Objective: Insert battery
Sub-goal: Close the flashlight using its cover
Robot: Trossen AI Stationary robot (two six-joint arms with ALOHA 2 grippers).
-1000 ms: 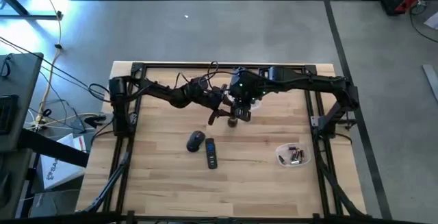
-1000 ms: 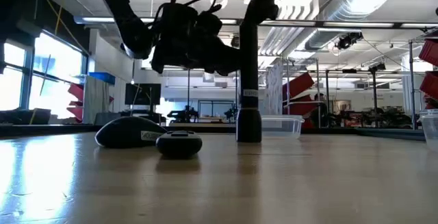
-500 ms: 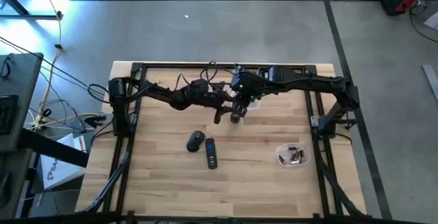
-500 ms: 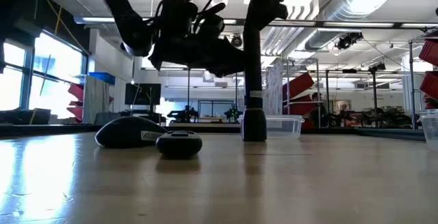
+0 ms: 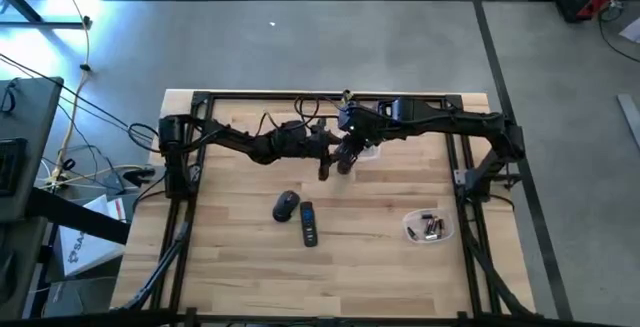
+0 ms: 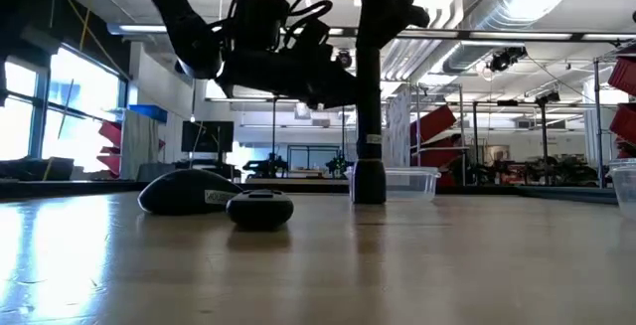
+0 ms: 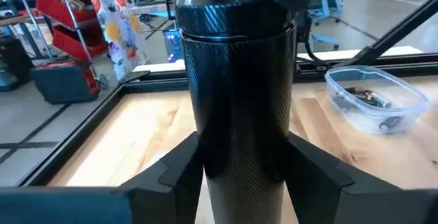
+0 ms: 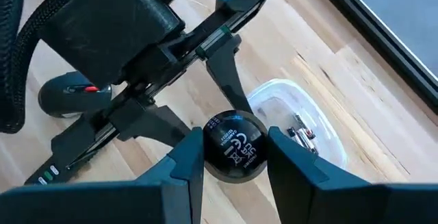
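Observation:
A black tube point(image 6: 369, 116) with a carbon-weave skin stands upright over the table's far middle, with both grippers shut on it. My left gripper point(image 5: 325, 167) reaches it from the table's left and my right gripper point(image 5: 345, 157) comes down on its top. In the right wrist view the tube's round printed end cap point(image 8: 233, 144) faces the camera. Loose batteries lie in a clear tub point(image 5: 428, 228) at the table's right front. I cannot tell whether the tube's lower end point(image 6: 369, 191) touches the table. My left gripper point(image 7: 243, 176) pinches the tube's body point(image 7: 239, 128) between its two fingers, which come level from the table's left and lie across the tube. The tube stands upright in the hold. My right gripper point(image 8: 233, 157) pinches the tube's upper end at the printed cap point(image 8: 236, 162) between its two fingers. They come from above, pointing down along the tube.
A black computer mouse point(image 5: 286, 205) and a black remote point(image 5: 309, 223) lie side by side in the table's middle, nearer than the tube. A second clear tub point(image 5: 370, 149) sits just behind the grippers. Bare wood stretches along the near edge.
Both grippers have carried the tube a little toward the table's far edge. The tube has stayed upright throughout.

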